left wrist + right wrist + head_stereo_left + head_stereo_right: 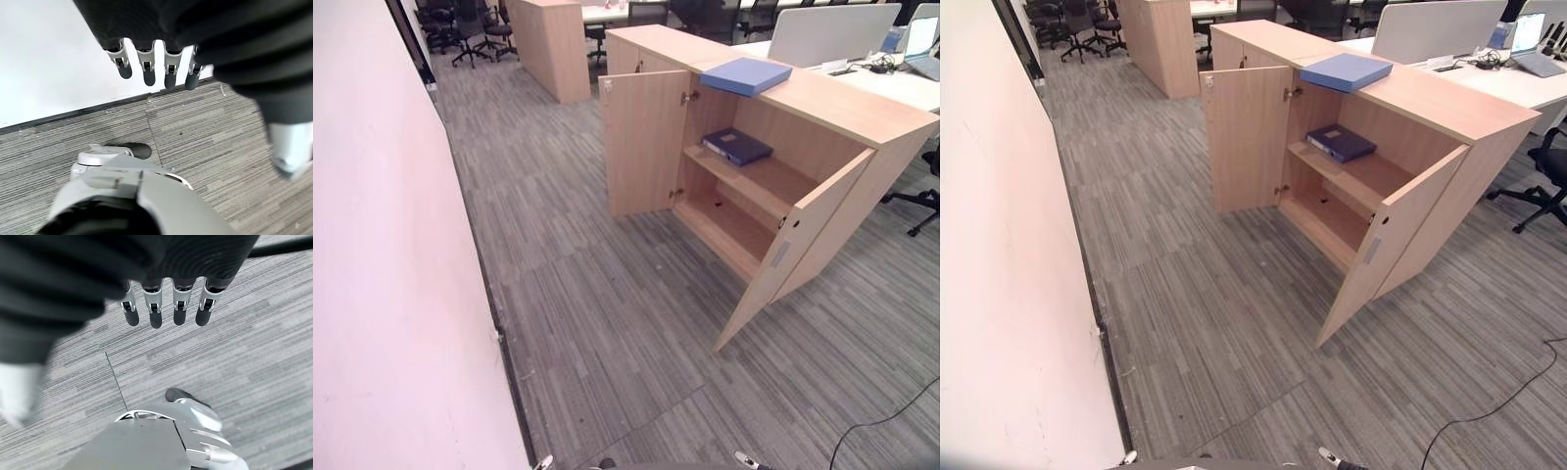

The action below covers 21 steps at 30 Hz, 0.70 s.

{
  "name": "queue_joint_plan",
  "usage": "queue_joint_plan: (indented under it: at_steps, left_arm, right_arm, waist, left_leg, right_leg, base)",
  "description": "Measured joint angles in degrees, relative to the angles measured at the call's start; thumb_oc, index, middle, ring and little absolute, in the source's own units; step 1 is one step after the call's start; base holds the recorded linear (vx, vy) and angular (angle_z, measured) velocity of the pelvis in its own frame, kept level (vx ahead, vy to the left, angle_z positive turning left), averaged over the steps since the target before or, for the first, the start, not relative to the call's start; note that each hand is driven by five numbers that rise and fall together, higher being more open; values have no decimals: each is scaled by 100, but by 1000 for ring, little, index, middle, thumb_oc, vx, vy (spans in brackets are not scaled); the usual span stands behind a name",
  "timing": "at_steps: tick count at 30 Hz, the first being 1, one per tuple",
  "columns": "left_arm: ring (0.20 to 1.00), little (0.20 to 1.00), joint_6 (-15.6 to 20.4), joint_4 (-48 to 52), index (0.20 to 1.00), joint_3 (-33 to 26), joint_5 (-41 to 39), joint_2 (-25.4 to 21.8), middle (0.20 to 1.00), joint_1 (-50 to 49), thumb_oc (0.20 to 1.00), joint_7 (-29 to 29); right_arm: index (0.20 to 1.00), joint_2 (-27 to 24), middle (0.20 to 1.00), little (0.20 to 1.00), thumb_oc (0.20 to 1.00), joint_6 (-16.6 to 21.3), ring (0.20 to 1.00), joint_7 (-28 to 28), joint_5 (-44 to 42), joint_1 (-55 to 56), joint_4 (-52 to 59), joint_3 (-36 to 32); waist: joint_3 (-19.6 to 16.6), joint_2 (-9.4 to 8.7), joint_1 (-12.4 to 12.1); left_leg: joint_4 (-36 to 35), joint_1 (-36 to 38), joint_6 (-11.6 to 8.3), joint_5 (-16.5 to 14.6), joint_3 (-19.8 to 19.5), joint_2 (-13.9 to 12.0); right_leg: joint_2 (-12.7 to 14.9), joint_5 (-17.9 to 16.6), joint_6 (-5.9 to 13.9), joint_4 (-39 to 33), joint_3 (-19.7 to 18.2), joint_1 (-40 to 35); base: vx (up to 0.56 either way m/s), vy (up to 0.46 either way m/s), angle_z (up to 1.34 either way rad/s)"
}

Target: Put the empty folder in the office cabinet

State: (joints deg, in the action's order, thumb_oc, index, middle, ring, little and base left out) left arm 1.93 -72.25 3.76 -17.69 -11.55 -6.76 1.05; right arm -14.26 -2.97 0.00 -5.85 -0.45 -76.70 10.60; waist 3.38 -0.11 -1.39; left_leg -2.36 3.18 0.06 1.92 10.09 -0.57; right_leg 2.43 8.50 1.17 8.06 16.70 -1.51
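A light blue folder (745,74) lies flat on top of the wooden office cabinet (842,103), near its front edge. Both cabinet doors (643,142) stand open. Inside, a dark blue folder (736,146) lies on the upper shelf (759,182); the lower shelf looks bare. My left hand (146,61) hangs down over the carpet with straight fingers and holds nothing. My right hand (166,303) hangs the same way, fingers straight and empty. Both hands are far from the cabinet.
A pale wall (382,255) runs along the left. Grey carpet (607,323) lies between me and the cabinet. The right door (798,245) swings out into the floor space. Desks (891,83), a laptop and office chairs (470,29) stand behind; a second cabinet (553,44) is at the back.
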Motion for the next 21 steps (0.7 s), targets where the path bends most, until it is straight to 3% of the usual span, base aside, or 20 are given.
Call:
queue_joint_plan:
  at_steps: [10, 21]
  left_arm:
    - [1000, 1000, 75, 50, 1000, -154, 19, 2, 1000, 36, 1000, 82]
    - [1000, 1000, 120, 48, 1000, -154, 22, 0, 1000, 19, 1000, 410]
  right_arm:
    - [1000, -22, 1000, 1000, 1000, 15, 1000, -8, -95, -42, -3, -17]
    - [1000, -22, 1000, 1000, 1000, 39, 1000, -125, -194, -48, -31, 4]
  waist:
    - [144, 73, -4]
    - [212, -1, -93]
  left_leg:
    - [-118, 212, -8, -2, -50, 4]
    - [-164, 199, -20, 4, -133, 26]
  right_leg:
    - [-123, -264, 23, -791, 145, -569]
    - [-137, -334, 43, -978, 242, -660]
  base:
    - [5, -10, 5]
    - [2, -1, 4]
